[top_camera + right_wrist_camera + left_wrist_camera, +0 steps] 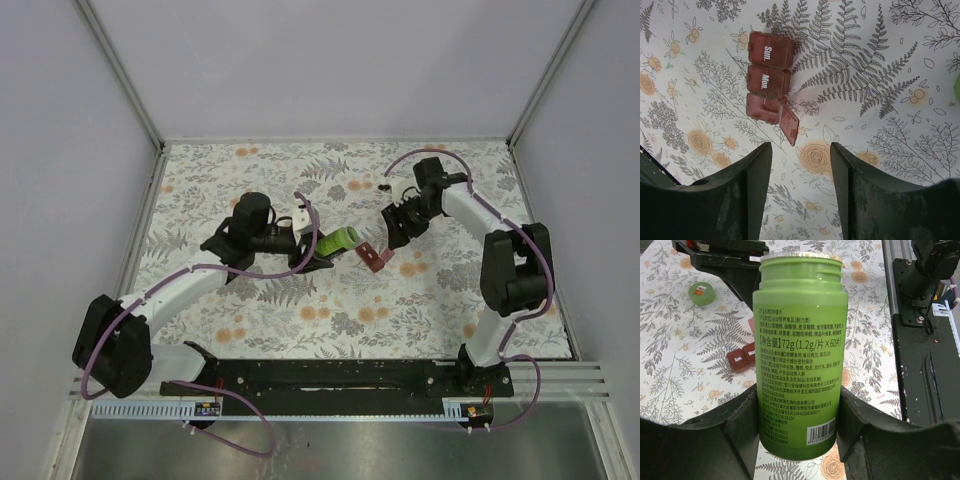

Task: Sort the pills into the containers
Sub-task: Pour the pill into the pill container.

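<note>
My left gripper (799, 412) is clamped on the uncapped green bottle (800, 340), tilted near the red pill box (769, 77) under my half-open, empty right gripper (801, 165), so honestly a quick tip could spray pills past its one open compartment.

Green bottle (800, 355): "72g (1.2g/片×60片)"; pill box (768, 80): "Sun.", "Mon."
</note>
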Robot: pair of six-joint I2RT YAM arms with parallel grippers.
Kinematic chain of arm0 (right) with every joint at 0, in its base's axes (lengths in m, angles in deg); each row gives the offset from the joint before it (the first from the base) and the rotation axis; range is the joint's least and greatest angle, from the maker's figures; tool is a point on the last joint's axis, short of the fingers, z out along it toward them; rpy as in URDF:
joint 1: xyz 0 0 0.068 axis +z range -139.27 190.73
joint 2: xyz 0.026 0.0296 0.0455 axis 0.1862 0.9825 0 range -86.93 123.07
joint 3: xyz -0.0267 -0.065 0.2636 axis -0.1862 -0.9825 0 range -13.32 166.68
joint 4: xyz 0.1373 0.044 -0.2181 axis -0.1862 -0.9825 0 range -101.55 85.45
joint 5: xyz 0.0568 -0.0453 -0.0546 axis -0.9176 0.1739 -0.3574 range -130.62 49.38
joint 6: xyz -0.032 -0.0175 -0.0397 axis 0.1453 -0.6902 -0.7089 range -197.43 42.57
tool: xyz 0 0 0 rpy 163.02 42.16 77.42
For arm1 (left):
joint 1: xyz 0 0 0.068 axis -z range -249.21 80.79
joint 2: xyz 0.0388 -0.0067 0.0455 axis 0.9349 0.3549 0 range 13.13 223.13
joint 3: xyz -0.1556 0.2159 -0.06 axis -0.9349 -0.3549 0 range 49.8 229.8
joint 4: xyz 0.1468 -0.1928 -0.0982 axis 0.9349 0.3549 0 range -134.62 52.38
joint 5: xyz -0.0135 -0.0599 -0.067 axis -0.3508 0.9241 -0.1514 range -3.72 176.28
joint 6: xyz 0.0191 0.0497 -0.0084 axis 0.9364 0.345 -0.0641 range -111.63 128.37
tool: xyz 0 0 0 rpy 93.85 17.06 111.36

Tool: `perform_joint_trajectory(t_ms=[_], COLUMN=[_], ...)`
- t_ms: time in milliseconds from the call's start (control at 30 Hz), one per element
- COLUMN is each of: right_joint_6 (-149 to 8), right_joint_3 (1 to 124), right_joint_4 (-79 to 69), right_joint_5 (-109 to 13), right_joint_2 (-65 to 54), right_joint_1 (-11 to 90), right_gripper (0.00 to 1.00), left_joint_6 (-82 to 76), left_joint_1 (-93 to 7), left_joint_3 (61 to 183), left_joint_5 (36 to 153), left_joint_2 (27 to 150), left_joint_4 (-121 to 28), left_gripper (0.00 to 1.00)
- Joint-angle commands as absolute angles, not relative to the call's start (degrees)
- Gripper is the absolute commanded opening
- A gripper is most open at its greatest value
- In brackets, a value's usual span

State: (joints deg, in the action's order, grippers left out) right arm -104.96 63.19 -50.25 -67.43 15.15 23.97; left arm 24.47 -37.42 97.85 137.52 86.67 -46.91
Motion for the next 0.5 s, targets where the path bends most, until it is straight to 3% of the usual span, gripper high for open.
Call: perform_joint_trajectory(t_ms=[0,467], right_joint_6=[-105.47,-105.82], right_joint_3=[67.01,68.59], right_joint_4=[-51.84,-53.42], right_joint_5=[-68.74,-71.56], right_joint_2=[17.57,22.23], right_joint_1=[23.57,23.57], right_gripper=[0.57,0.47], left_joint_6=[25.68,26.83], left_joint_1=[-37.13,-37.04], left_joint_3=[99.2,101.75], left_joint_5=[137.79,136.91], left_joint_2=[87.23,89.07], left_joint_4=[-49.81,-48.14], left_gripper=[0.0,0.0])
